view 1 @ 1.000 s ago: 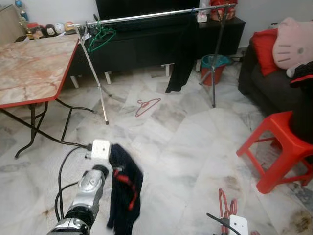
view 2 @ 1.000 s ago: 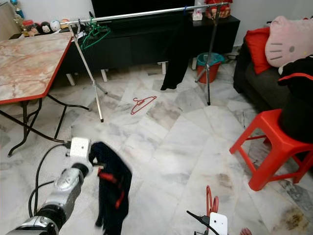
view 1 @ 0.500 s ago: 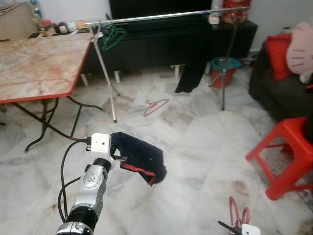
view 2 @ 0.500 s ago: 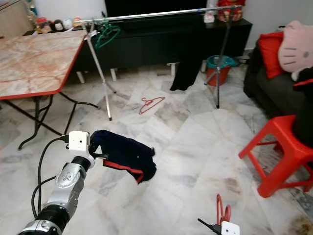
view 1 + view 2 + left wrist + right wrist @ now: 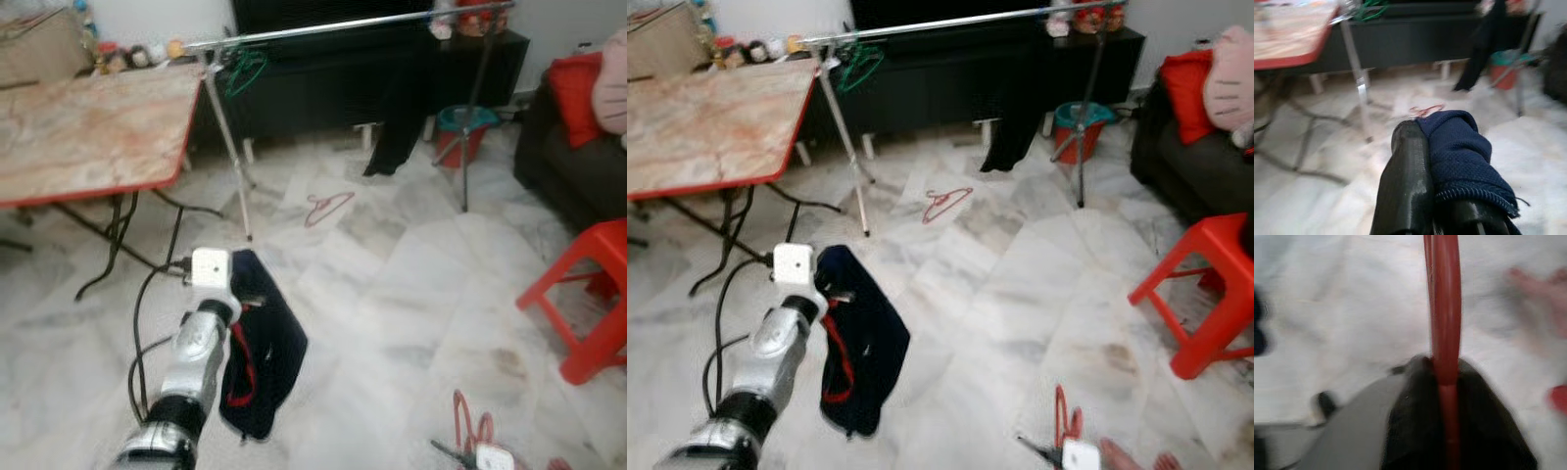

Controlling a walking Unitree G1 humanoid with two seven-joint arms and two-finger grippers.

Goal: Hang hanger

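My left pincer is held out low at the near left, its fingers closed on a navy garment with red trim that droops toward the marble floor. My right pincer sits at the near right edge, clamped on a red hanger; the right wrist view shows the hanger's red bar pinched tight between the two dark fingers.

The clothes rail runs across the far side, a green hanger on its left end and a black garment hanging right of its middle. Another red hanger lies on the floor beneath it. The table edges in at far left, just beside the rail's left leg; a red stool and dark sofa close off the right. Between these the floor lies open up to the rail.

The left wrist view shows the navy cloth wrapped over one finger, with the rail's leg and the floor hanger beyond.
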